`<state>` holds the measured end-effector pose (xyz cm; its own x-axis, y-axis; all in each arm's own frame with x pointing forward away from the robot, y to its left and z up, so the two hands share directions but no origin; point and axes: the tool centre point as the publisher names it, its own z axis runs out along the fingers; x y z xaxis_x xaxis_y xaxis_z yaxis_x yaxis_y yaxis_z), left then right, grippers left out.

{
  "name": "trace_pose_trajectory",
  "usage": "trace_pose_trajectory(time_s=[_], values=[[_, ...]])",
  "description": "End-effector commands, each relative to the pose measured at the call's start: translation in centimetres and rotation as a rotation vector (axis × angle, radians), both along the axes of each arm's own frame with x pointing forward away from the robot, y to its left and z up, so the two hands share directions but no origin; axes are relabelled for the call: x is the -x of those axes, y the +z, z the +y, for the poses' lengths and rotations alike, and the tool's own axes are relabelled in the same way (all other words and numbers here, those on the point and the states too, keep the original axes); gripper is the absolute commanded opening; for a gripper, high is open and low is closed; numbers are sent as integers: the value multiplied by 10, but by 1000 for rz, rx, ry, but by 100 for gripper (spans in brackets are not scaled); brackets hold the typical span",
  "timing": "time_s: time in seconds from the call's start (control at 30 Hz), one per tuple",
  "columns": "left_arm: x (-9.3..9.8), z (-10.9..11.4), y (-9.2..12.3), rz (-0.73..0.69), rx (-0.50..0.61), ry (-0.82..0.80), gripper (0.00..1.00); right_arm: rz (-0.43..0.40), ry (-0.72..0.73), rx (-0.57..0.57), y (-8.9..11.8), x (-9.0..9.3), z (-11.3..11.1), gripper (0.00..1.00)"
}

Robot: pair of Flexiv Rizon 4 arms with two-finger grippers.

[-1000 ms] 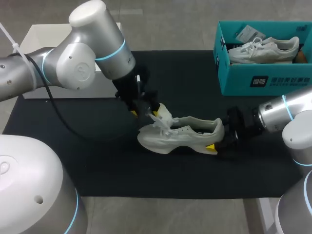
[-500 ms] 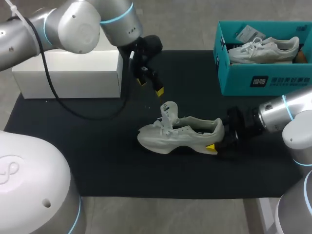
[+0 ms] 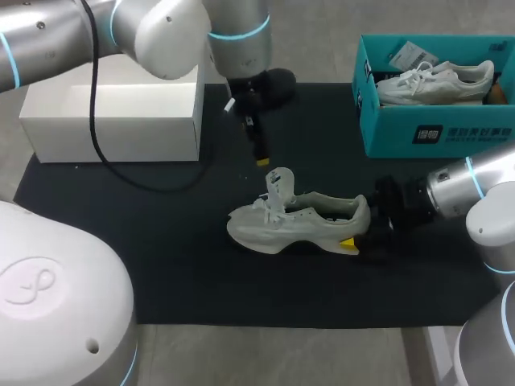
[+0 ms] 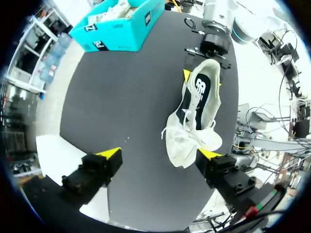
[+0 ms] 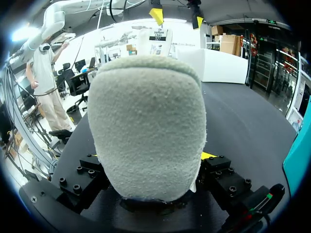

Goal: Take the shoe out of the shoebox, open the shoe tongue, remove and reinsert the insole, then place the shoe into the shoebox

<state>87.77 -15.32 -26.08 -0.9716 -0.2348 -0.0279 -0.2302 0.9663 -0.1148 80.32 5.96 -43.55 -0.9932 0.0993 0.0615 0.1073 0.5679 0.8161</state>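
One shoe point(image 3: 298, 221), heel clamped in the right gripper point(image 3: 360, 231).

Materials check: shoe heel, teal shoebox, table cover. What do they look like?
The shoe heel looks like pale matte suede or brushed textile, given the fine nap up close. The teal shoebox is likely cardboard: flat printed walls, thin rim. The table cover is black, matte, probably fabric or foam; no glare.
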Motion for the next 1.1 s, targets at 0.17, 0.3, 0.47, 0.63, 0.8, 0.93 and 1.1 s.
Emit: trace_pose_trajectory(time_s=[0.17,0.3,0.47,0.63,0.8,0.93,1.1], values=[[19,-30,-4,-316,-43,-368,0,-1,-3,1,-4,0,0,0],[32,-43,0,-325,-1,-317,0,-1,-3,1,-4,0,0,0],[45,-53,4,-290,14,-219,0,-1,-3,1,-4,0,0,0],[57,-62,4,-269,1,-191,0,-1,-3,1,-4,0,0,0],[60,-73,1,-214,15,-289,0,-1,-3,1,-4,0,0,0],[60,-73,1,-214,15,-289,0,-1,-3,1,-4,0,0,0],[60,-73,1,-214,15,-289,0,-1,-3,1,-4,0,0,0]])
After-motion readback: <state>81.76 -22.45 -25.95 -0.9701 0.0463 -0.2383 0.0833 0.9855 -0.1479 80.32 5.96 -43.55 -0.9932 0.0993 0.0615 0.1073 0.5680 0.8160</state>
